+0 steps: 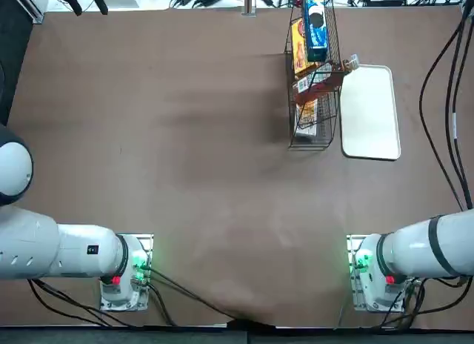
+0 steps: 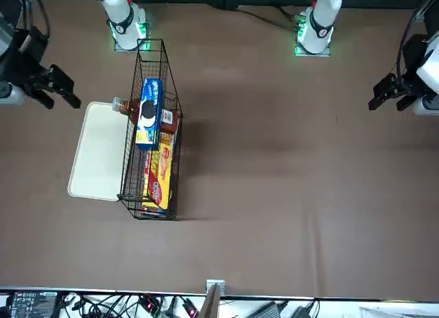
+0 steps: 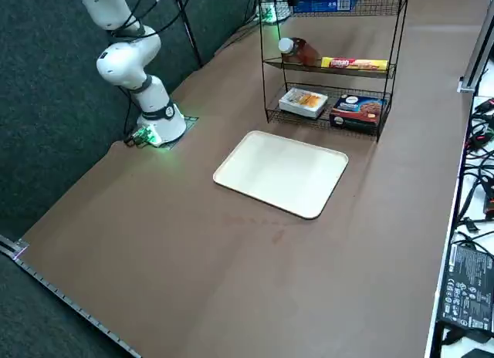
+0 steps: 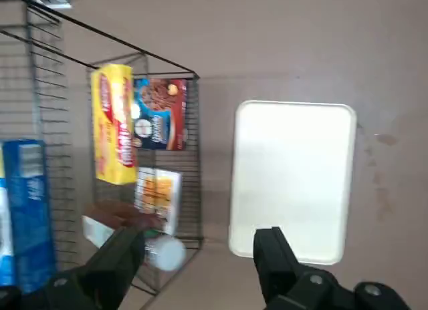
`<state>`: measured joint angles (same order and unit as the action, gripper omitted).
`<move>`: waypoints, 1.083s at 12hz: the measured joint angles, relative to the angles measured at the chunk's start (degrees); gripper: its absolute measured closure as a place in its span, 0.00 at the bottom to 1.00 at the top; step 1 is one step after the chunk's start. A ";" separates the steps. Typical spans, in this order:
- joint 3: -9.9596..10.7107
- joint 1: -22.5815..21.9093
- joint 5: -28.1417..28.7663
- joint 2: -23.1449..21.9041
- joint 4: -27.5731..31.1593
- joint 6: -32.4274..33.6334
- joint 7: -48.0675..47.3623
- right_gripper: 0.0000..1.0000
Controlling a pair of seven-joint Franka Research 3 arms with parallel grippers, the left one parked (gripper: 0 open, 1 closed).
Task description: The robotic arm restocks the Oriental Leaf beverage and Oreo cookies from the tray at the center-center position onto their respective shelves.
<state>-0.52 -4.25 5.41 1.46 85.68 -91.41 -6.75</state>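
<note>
Right gripper (image 4: 202,235) released, held raised near shelves (image 3: 336,69) and tray (image 3: 282,173), Oriental Leaf bottle (image 3: 299,51) laid sideways on a tier, blue Oreo packet (image 2: 149,114) placed on a higher tier.

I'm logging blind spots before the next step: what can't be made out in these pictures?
- Lettering on the tea bottle's label: too small and blurred in the right wrist view.
- Right pincer: outside the top view, past its edge.
- Top of the wire rack: cut off by the right side view's upper edge.
</note>
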 joint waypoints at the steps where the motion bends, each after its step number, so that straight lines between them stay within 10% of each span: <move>1: 0.09 0.65 -0.65 -0.01 0.16 0.83 1.27 0.00; 13: 0.70 1.05 -6.18 -8.08 10.15 2.88 2.14 0.00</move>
<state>0.18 -3.19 -0.77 -6.62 95.82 -88.53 -4.61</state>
